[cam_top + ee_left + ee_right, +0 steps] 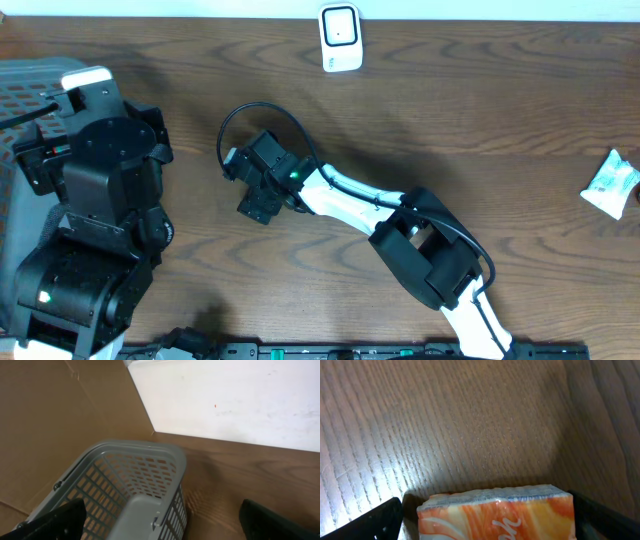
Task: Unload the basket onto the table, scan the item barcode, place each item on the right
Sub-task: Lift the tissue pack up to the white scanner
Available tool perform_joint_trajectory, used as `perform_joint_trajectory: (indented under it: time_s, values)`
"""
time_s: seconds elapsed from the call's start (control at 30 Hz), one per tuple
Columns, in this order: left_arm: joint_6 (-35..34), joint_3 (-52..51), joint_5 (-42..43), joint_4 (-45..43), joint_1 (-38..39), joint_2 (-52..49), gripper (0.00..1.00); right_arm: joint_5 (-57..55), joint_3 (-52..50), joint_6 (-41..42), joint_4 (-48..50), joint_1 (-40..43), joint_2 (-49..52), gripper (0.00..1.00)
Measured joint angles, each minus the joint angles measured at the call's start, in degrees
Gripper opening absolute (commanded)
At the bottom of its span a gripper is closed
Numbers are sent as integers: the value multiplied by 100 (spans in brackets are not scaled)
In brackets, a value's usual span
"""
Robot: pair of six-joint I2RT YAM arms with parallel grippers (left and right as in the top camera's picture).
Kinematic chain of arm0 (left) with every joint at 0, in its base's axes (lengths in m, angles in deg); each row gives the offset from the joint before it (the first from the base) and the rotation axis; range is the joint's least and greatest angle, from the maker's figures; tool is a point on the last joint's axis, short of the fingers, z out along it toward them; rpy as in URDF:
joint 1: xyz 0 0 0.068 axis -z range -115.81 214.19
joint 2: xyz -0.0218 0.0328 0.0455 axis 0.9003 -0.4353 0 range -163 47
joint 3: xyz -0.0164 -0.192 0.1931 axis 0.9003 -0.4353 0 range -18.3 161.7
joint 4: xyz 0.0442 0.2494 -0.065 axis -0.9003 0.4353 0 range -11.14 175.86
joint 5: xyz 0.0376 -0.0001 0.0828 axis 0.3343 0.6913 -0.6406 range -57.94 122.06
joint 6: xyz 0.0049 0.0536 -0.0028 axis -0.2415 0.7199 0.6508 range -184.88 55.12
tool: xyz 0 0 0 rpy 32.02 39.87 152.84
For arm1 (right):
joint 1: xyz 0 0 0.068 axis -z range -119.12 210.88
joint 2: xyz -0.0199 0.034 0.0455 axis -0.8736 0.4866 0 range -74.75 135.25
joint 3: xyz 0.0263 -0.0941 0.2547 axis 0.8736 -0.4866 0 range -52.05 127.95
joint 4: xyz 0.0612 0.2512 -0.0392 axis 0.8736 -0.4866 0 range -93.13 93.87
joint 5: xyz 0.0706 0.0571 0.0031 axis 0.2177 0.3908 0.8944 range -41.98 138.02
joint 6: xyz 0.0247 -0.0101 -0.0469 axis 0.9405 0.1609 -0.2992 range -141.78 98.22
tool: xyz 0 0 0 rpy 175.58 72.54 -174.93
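The right end effector [485, 504] sits low over the table [480, 110], near the middle of it, at the end of an arm that reaches in from the near right edge. Its jaws are spread wide. Between them lies an orange and white packet [495, 512], resting flat on the wood with its printed face turned toward the wrist camera. A dark gap shows between the packet and the finger on the left of the right wrist view [372, 522]. The finger on the other side [607, 517] stands just beside the packet's edge, and whether it touches cannot be told. From overhead the packet is hidden under the end effector.

A small white scanner [340, 38] stands upright at the far edge of the table, well apart from the right end effector. A second packet, white and green [611, 183], lies alone near the right edge of the table.

The left arm is folded up at the left side. Its end effector [162, 510] hangs above a gray plastic basket [170, 452] with slotted walls, and its jaws are spread wide with nothing between them. Brown cardboard [45, 420] lies beyond the basket, next to a white panel [240, 395].
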Motion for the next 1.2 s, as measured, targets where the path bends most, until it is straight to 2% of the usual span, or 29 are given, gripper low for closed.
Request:
perform_joint_trajectory:
  time_s: [0.07, 0.13, 0.23, 0.53, 0.77, 0.9, 1.07, 1.2]
  values:
    - [0, 0, 0, -2, 0, 0, 98, -17, 17, 22, -57, 0, 2, 93]
    - [0, 0, 0, 0, 0, 0, 98, -26, 48, 42, -153, -2, 2, 82]
    - [0, 0, 0, 0, 0, 0, 98, -76, 140, 76, -407, 0, 4, 72]
    - [0, 0, 0, 0, 0, 0, 98, -420, 1091, 175, -1980, 173, 267, 70]
    - [0, 0, 0, -2, 0, 0, 98, -442, 2240, 1246, -3891, 527, 337, 59]
    - [0, 0, 0, -2, 0, 0, 98, -380, 2699, 1832, -4839, 887, 334, 57]
    - [0, 0, 0, -2, 0, 0, 98, 122, 2793, 2168, -5571, 1364, 334, 50]
    - [0, 0, 0, -2, 0, 0, 98, 474, 2793, 2352, -6070, 1716, 334, 50]
